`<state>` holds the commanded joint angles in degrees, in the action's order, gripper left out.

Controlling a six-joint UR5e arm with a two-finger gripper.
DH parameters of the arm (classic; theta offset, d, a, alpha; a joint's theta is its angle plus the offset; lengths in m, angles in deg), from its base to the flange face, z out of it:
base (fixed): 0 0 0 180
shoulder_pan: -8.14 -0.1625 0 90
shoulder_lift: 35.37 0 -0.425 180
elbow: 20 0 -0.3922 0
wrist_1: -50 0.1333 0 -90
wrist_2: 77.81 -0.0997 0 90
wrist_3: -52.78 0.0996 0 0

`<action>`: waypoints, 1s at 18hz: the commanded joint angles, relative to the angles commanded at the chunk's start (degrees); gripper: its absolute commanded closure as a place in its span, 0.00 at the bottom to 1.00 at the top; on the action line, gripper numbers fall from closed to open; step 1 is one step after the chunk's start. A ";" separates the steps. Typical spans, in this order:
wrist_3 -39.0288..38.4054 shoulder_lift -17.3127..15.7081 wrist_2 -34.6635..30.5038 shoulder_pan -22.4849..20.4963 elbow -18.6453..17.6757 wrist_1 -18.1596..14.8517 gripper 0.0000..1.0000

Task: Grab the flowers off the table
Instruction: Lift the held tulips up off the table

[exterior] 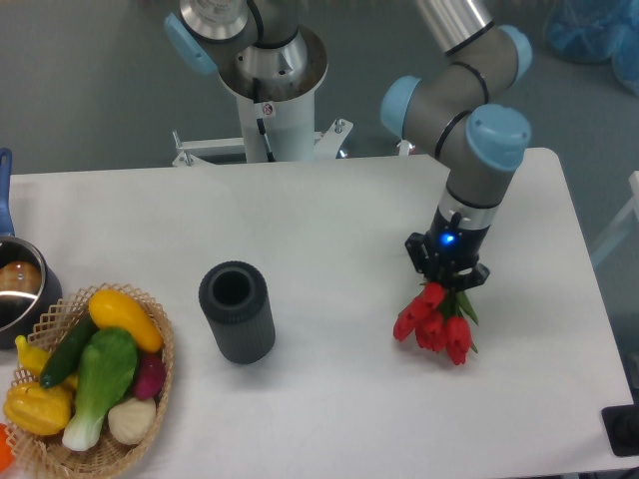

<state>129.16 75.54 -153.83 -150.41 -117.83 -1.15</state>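
Nearest the camera and well to the left of the pincer, we saw a wicker basket of toy vegetables, and between it and the pincer a dark cylindrical cup standing upright with its mouth open. The flowers hung or lay directly beneath the pincer, red heads spilling toward the camera and slightly to the left, a bit of green leaf on the right; the stems ran up under the fingers and were hidden there. We judged the grasp step to be in hand: the pincer looked clenched around the bunch near its stems, though whether the blooms were clear of the table we could not tell. The next move, as we judged it, called for a straight lift without crushing the thin stems. Far left, a pot sat at the edge. We read no brand, label or writing anywhere.
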 joint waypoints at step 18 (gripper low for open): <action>0.00 1.49 -2.28 -1.14 16.79 -14.33 1.00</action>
<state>129.16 77.04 -156.11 -151.55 -101.04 -15.48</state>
